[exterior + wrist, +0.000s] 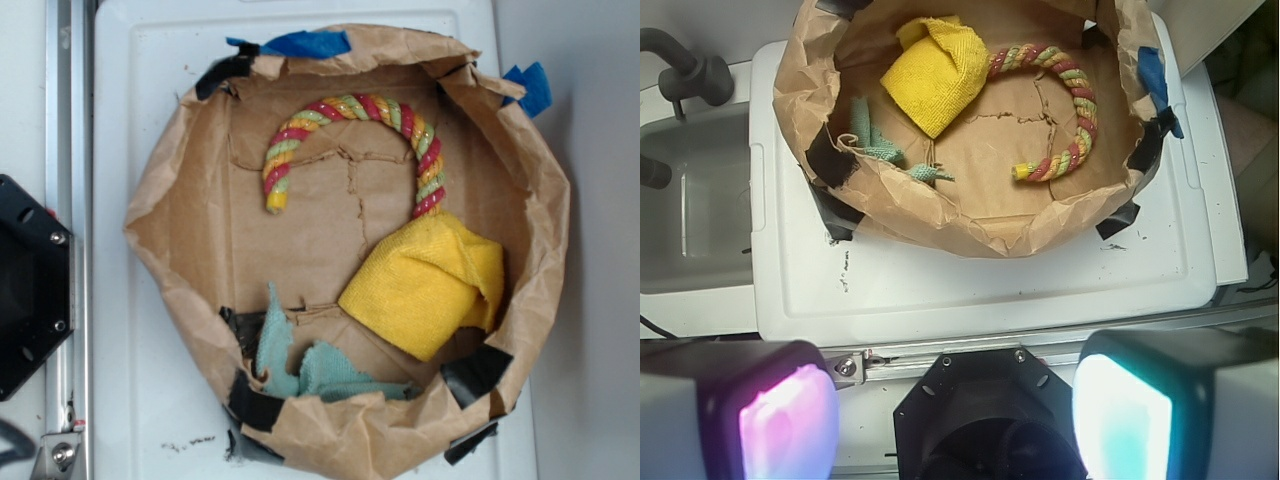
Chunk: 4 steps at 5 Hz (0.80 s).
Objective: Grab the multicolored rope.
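A crumpled brown paper basin [160, 210] sits on a white table [130, 400]. Inside, a yellow cloth [425, 285] lies at four o'clock and a teal cloth [300, 365] at six.

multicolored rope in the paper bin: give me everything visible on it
The multicolored rope is a thick twisted cord of red, yellow and light-green strands, bent into an arch and lying flat on the brown paper floor of the bin. In the exterior view, one end lies free at the left; the other reaches the yellow cloth. Nothing grips it: the gripper is outside the bin, fingers apart.
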Each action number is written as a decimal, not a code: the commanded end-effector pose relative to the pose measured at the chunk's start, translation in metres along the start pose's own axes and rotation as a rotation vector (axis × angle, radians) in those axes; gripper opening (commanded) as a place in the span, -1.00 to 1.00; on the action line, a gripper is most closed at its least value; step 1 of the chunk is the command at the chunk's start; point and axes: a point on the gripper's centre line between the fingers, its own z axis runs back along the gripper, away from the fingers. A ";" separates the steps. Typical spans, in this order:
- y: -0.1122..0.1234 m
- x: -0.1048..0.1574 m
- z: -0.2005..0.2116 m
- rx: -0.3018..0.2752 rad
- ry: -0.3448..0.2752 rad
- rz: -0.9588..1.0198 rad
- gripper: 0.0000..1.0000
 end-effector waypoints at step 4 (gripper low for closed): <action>0.021 0.110 -0.052 0.019 -0.018 0.332 1.00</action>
